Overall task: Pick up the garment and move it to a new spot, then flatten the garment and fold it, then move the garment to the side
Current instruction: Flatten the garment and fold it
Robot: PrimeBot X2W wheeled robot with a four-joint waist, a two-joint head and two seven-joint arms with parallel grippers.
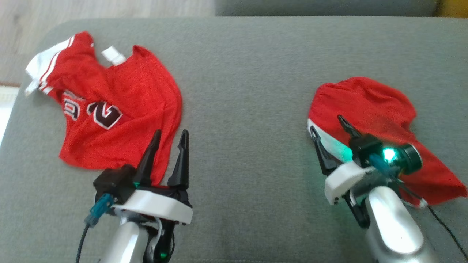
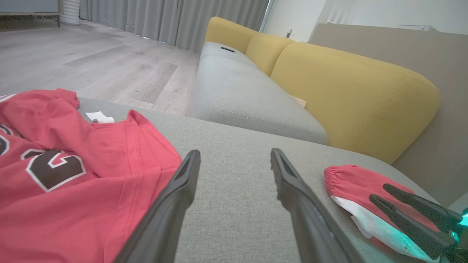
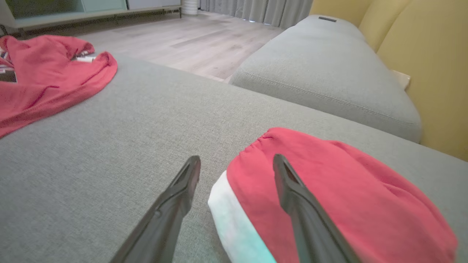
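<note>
Right gripper (image 1: 326, 123), apart over the shorts (image 1: 369, 104), could snag and rumple them; left gripper (image 1: 171, 131), also apart, hovers well left of them.

This is a home living room. It has a sofa (image 2: 256, 106) with yellow back cushions (image 2: 351, 98), a pale wood-look floor (image 2: 91, 62), long grey curtains (image 2: 164, 18) and a low cabinet (image 3: 73, 9). A red jersey (image 1: 117, 109) lies on a grey upholstered seat (image 1: 248, 91).

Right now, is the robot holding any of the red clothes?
No, nothing is held. The left tool and right tool are both open and empty.
</note>
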